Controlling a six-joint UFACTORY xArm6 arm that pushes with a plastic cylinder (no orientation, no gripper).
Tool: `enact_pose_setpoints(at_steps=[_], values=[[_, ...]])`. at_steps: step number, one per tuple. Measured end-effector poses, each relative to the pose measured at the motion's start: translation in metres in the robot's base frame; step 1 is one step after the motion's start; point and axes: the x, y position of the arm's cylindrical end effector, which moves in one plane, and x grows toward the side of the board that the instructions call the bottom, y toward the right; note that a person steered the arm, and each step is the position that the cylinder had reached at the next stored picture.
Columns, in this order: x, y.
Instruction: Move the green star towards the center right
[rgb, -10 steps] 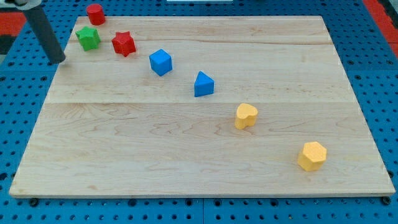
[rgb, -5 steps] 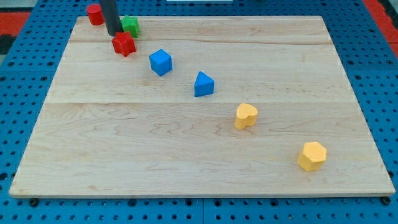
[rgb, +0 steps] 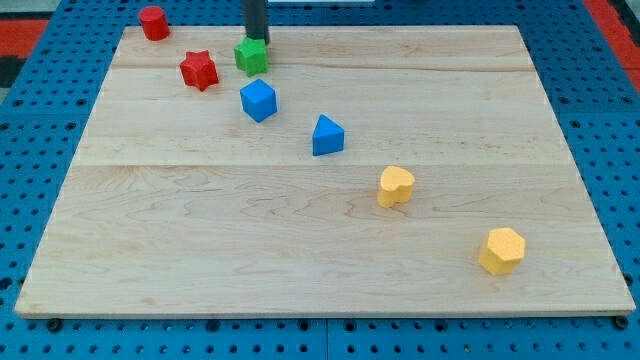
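The green star (rgb: 251, 56) lies near the top of the wooden board (rgb: 300, 240), left of centre, just above the blue cube (rgb: 258, 100) and right of the red star (rgb: 199, 70). My tip (rgb: 256, 41) stands right behind the green star, touching its top edge. The rod rises out of the view's top.
A red cylinder (rgb: 153, 22) sits at the board's top left corner. A blue triangular block (rgb: 327, 135) lies near the middle. A yellow heart-like block (rgb: 396, 186) and a yellow hexagon (rgb: 501, 250) lie toward the lower right. Blue pegboard surrounds the board.
My tip swept from the board's left edge to the right along the top. The green star moved with it, from left of the red star to its right, above the blue cube.
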Motion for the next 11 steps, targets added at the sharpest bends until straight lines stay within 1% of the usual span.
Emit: enact_pose_setpoints(at_steps=[1, 3, 4, 5, 6, 11], values=[[-0.003, -0.034], [0.002, -0.043], [0.002, -0.083], [0.02, -0.074], [0.021, -0.037], [0.085, 0.133]])
